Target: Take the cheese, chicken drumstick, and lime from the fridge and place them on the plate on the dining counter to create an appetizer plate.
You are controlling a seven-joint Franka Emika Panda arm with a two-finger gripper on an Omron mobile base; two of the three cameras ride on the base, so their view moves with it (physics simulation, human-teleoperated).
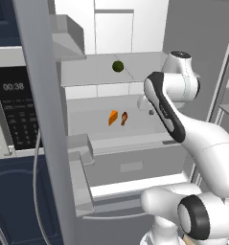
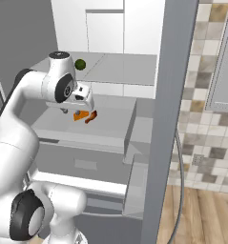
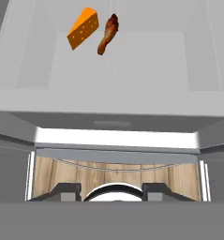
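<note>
Cheese (image 3: 83, 29) and drumstick (image 3: 108, 33) lie just beside each other on the middle fridge (image 1: 111, 76) shelf, lime (image 1: 118, 66) one shelf up, with the empty claw (image 3: 111, 190), jaws partly apart, held before them, likely for a reach.

Inside the fridge (image 1: 149, 165) I see the lime (image 1: 118, 66) on the upper shelf (image 1: 87, 72), and on the shelf below it the cheese (image 1: 113, 117) just left of the chicken drumstick (image 1: 124, 118), above the drawer (image 1: 131, 166).
</note>
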